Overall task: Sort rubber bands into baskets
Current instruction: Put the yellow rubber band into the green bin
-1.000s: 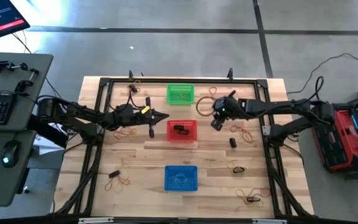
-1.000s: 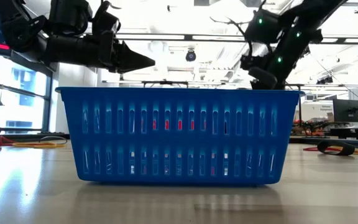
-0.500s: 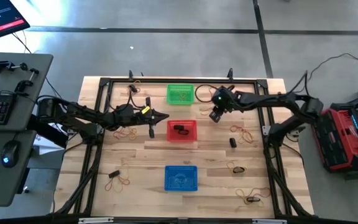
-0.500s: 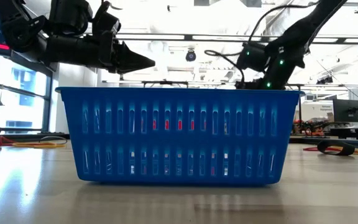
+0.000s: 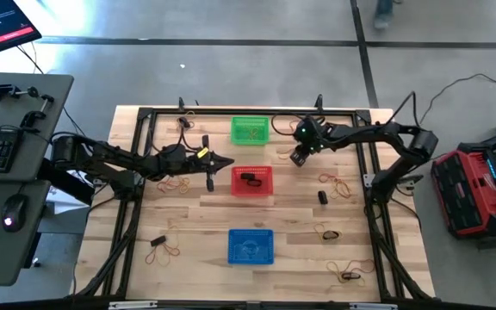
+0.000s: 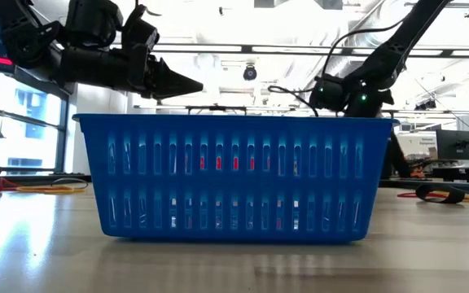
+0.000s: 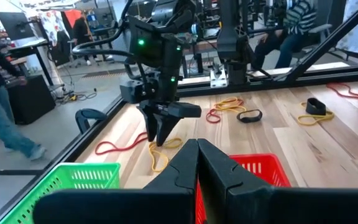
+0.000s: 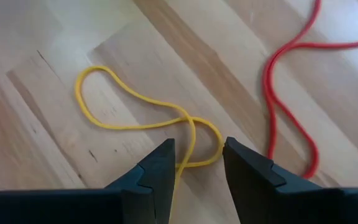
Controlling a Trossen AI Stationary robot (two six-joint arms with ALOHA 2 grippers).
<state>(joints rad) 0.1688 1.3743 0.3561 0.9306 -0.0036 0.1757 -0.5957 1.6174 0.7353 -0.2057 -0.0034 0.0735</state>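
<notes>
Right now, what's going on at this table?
The right gripper is open, its fingers straddling a yellow rubber band on the wood next to a red band, near the green basket. The left gripper waits shut beside the red basket. More bands lie scattered around.

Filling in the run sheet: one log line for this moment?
right gripper: open over yellow band | left gripper: shut, waiting by red basket

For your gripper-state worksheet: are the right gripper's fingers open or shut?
Open. The right gripper shows a clear gap between its fingertips, with the yellow rubber band lying in it.
</notes>
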